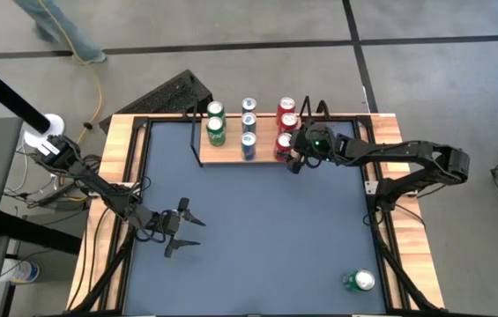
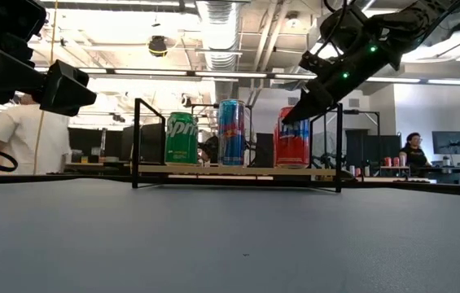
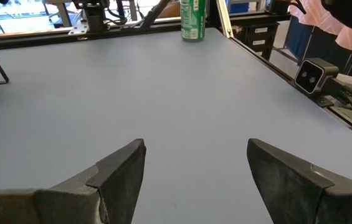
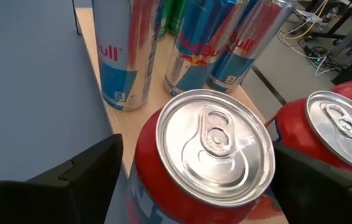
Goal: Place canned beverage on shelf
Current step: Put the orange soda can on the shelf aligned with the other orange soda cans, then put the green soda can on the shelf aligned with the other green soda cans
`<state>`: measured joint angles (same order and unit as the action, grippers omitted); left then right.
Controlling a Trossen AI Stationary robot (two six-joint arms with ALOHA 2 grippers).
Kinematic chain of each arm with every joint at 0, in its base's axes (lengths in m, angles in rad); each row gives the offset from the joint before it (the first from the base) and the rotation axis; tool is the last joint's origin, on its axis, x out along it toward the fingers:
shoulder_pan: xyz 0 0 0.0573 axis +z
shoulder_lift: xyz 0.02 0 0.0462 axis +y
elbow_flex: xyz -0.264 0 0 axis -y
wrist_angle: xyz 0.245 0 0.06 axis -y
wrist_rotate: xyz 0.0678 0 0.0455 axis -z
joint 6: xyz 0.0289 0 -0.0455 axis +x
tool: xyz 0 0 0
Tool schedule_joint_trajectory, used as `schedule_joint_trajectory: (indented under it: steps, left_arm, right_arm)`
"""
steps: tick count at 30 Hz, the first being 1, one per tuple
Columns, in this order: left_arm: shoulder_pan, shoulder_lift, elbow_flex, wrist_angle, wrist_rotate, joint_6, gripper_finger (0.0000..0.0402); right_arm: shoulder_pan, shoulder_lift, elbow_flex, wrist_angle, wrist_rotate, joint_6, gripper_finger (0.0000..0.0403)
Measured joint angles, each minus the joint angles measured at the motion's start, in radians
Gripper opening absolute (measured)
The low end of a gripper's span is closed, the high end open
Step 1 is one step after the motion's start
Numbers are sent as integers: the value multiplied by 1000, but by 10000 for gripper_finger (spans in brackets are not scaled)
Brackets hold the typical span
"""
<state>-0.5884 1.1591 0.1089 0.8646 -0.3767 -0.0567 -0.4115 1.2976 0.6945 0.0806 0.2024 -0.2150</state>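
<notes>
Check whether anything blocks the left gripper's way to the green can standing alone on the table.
Nothing visible does. The left gripper is open and faces the lone green can across bare table top; the shelf and the right gripper are off at the far edge.

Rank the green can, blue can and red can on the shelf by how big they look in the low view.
1. Blue can, the tallest.
2. Red can.
3. Green can, the smallest.
</notes>
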Motion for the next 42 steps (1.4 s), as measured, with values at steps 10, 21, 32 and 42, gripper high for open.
schedule_joint_trajectory:
  steps: [10,21,32,42]
  left_arm:
    - [0,0,0,-2,2,0,269]
    - [0,0,0,-2,6,0,269]
    - [0,0,0,-2,6,0,269]
    - [0,0,0,-21,5,-16,269]
  right_arm:
    - [50,-3,107,-131,141,-46,385]
    - [128,-1,185,-197,148,-71,384]
    - [247,-3,191,-210,208,-4,372]
    - [540,1,418,-696,183,465,352]
